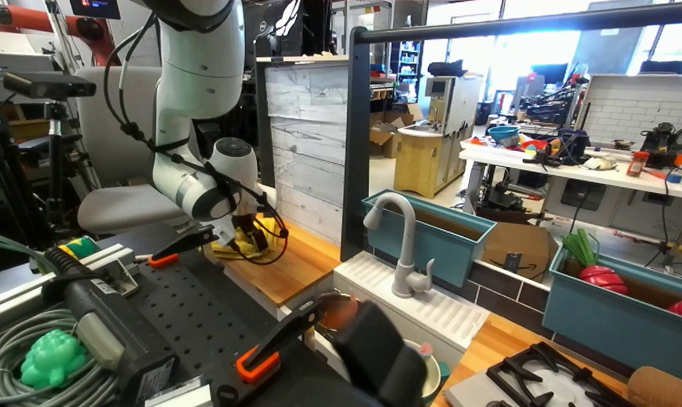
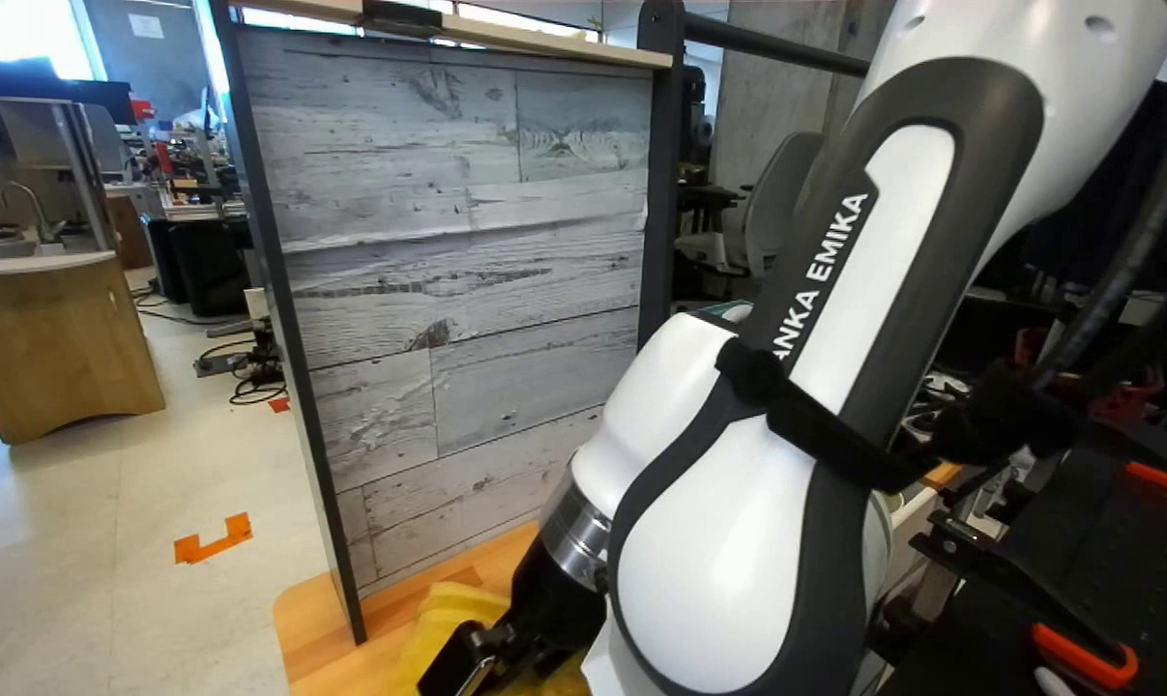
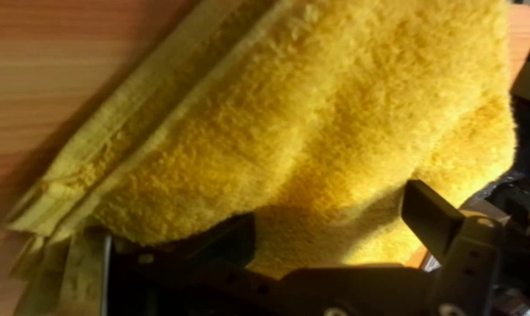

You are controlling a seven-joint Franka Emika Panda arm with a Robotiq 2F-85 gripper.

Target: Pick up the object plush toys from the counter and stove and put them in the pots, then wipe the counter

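Observation:
A folded yellow towel (image 1: 222,249) lies on the wooden counter (image 1: 292,271) at its far end. It fills most of the wrist view (image 3: 291,131) and shows in an exterior view (image 2: 448,619). My gripper (image 3: 330,215) is open, its two fingers apart over the towel; whether the tips touch it I cannot tell. A blurred reddish-brown round thing (image 1: 343,311) sits in a metal pot (image 1: 322,327) in the sink. A pink thing (image 1: 426,350) shows at a pale pot (image 1: 433,376). The stove (image 1: 544,390) is partly cut off. I cannot make out any plush toy for certain.
A grey-white wood-print panel (image 1: 307,147) stands behind the towel, close to the arm. A grey faucet (image 1: 407,249) rises behind the sink. Black clamps with orange pads (image 1: 259,364) sit along the black perforated table (image 1: 194,316). Blue planters (image 1: 617,322) line the back.

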